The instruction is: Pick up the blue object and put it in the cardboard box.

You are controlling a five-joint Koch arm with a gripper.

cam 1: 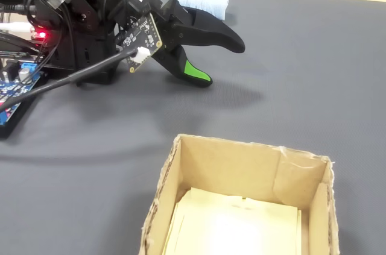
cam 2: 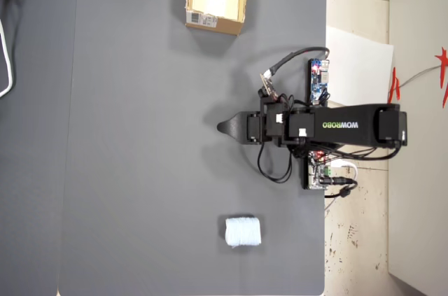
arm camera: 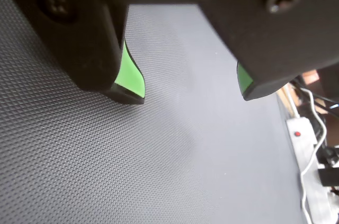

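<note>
One cardboard box (cam 2: 215, 22) open-topped, pale inside; blue object (cam 2: 243, 231) outside, well apart.

Hobby workbench: dark grey mat (cam 2: 140, 135), bare circuit boards (cam 2: 319, 80), loose cables (cam 2: 276, 170).

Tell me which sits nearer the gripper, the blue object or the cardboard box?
The blue object: overhead, it lies closer to the gripper than the cardboard box.
</note>
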